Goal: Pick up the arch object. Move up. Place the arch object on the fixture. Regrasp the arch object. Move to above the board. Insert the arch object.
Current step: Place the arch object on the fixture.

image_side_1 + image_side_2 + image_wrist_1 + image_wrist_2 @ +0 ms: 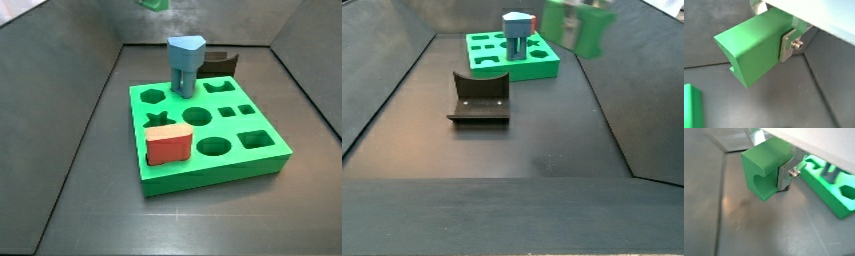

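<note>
My gripper (769, 31) is shut on the arch object (751, 52), a green block with a curved notch, seen in both wrist views (764, 170). A silver finger (789, 46) presses its flat side. In a side view the arch object (573, 28) hangs in the gripper high above the floor, beside the board (540, 62). The board (254, 150) is a bright green slab with shaped holes. The fixture (480, 98), a dark corner bracket, stands on the floor apart from the board, and it shows behind the board in a side view (222, 64). The gripper (154, 4) barely shows at the frame edge.
A tall blue peg (185, 60) stands in the board near its far edge. A red-brown cube (167, 146) sits at the board's near left corner. Dark sloping walls (67, 110) enclose the floor. A board edge shows in both wrist views (692, 106) (827, 188).
</note>
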Available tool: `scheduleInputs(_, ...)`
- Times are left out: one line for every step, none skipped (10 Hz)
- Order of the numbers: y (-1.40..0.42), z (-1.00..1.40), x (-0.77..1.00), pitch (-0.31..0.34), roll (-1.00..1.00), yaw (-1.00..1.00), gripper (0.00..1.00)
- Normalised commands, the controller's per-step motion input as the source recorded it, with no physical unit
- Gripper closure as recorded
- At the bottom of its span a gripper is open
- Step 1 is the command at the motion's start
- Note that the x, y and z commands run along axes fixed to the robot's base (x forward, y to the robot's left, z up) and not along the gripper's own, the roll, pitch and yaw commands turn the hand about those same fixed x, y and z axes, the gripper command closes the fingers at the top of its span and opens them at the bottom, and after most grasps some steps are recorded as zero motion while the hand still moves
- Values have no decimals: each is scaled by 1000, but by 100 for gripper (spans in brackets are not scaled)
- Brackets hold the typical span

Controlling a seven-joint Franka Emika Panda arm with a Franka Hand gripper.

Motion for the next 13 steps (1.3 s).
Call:
scheduleInputs(-547, -78, 1000, -33, -96, -1000, 100)
scheduleInputs(-493, -77, 1000, -31, -106, -1000, 100)
scheduleInputs(-430, -72, 1000, -32, -116, -1000, 100)
scheduleInputs(-344, -66, 1000, -32, -133, -1000, 100)
scheduleInputs(-301, -61, 1000, -30, -148, -1000, 100)
scheduleInputs(-247, -54, 1000, -28, -169, -1000, 100)
scheduleInputs(-168, -44, 966, -15, -174, -814, 100)
scheduleInputs(-106, -29, 827, -1, -158, -583, 100)
scheduleInputs(-58, -19, 690, 16, -142, -390, 100)
scheduleInputs(-34, -10, 553, 34, -129, -255, 100)
scheduleInputs(-14, -4, 381, 60, -113, -150, 100)
scheduleInputs(-5, -1, 258, 78, -102, -105, 100)
scheduleInputs(826, 181, 910, 230, -1000, 79, 100)
